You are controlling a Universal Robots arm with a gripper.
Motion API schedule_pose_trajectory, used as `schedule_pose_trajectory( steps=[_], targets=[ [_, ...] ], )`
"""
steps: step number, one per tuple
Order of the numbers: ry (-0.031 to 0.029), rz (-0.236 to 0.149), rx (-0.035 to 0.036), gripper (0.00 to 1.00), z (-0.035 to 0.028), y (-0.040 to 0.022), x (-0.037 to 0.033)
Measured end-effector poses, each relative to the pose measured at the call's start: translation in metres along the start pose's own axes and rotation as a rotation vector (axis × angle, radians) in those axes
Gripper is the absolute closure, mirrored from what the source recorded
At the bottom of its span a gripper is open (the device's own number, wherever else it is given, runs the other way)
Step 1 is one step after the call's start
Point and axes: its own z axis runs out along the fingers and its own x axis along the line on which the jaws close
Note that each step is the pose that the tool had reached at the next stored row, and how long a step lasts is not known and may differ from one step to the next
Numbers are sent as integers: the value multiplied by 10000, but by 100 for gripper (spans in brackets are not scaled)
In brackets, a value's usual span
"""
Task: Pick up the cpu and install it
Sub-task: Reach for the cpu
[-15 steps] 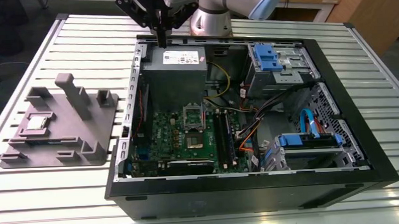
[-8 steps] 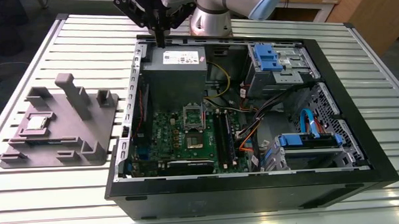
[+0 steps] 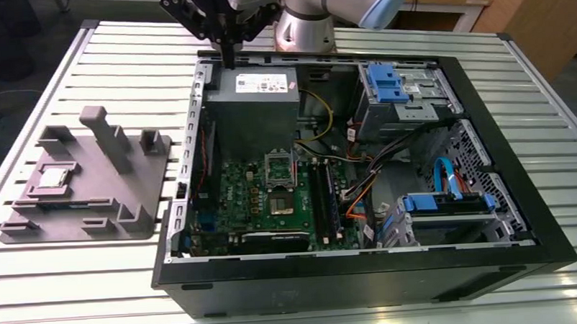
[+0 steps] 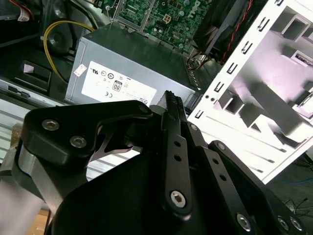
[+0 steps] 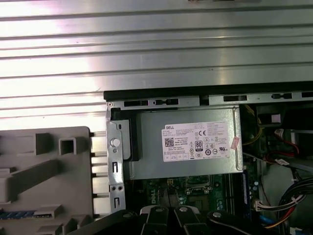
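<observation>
The cpu (image 3: 56, 175), a small silver-grey square chip, lies in a recess of the grey plastic fixture (image 3: 83, 183) on the exterior view's left, outside the case. My gripper (image 3: 229, 61) hangs shut with nothing held above the far rim of the open computer case, over the grey power supply (image 3: 252, 95). It is far from the cpu. The green motherboard (image 3: 270, 202) with its dark square socket (image 3: 282, 198) lies in the case bottom, nearer the camera than the gripper. In the second wrist view the gripper (image 4: 172, 99) points at the power supply (image 4: 132, 73).
The black case (image 3: 369, 274) holds blue drive brackets (image 3: 386, 83), bundled cables (image 3: 366, 181) and memory slots (image 3: 324, 204). The fixture (image 5: 44, 181) has upright posts (image 3: 105, 136). Everything rests on a slatted metal table (image 3: 93, 61).
</observation>
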Motion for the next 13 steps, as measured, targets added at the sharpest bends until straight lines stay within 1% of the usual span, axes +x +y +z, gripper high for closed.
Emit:
schedule_pose_trajectory(
  steps=[13],
  targets=[
    [-3,0,0,90,-2,-5,71]
  ],
)
